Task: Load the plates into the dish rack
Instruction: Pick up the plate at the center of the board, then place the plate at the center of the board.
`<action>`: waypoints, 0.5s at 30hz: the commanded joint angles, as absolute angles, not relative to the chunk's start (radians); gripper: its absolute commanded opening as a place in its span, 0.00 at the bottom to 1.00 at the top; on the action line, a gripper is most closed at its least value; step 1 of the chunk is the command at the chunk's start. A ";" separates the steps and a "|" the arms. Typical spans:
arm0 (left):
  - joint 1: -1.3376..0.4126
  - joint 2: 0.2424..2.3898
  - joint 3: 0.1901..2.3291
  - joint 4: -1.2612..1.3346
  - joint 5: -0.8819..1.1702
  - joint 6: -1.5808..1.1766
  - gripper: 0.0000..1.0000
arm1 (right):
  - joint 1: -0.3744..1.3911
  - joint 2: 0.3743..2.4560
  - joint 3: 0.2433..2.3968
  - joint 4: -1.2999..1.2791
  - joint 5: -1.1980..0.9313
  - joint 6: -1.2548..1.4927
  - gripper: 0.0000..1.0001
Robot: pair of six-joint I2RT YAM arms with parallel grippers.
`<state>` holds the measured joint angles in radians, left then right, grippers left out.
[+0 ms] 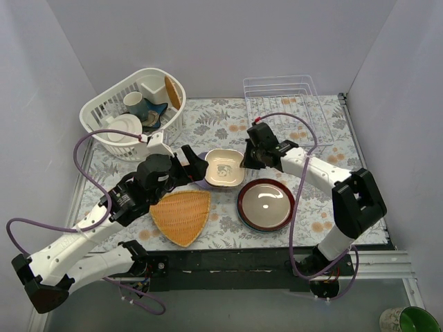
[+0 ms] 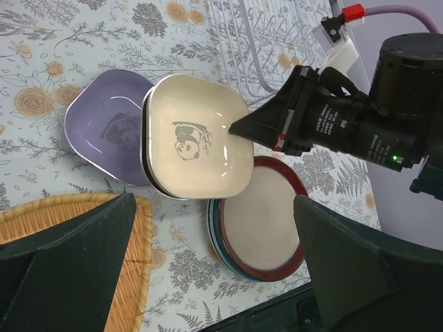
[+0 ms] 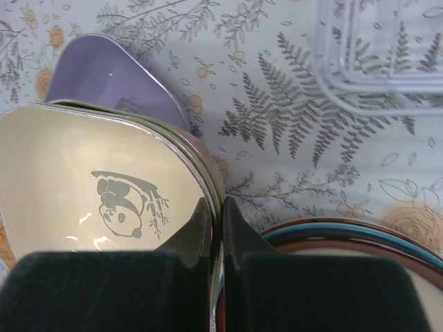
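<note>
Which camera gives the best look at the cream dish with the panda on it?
Left wrist view: nearly the whole cream panda dish shows, large, with the panda clear. Top external shows the dish whole but small. Right wrist shows it close, but cropped at the left and partly hidden by the right gripper.

On my right wrist feed the cream dish (image 3: pixel 90 187) runs off the left edge and covers most of the lilac dish (image 3: pixel 111 79). Beneath it I see only thin rims; I can't count them. The dish rack (image 3: pixel 387 84) is cropped at the top, the dark red-brown plate (image 3: pixel 360 256) at the bottom.
</note>
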<state>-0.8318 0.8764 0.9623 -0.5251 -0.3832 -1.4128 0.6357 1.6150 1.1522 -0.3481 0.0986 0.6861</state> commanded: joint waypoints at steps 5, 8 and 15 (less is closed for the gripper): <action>-0.828 0.838 0.986 -0.557 -0.429 -1.433 0.98 | 0.653 1.721 1.328 -0.207 0.008 0.576 0.01; -0.828 0.836 0.989 -0.565 -0.434 -1.436 0.98 | 0.653 1.778 1.390 -0.199 -0.041 0.499 0.01; -0.828 0.828 1.000 -0.594 -0.448 -1.440 0.98 | 0.643 1.890 1.522 -0.195 -0.136 0.348 0.01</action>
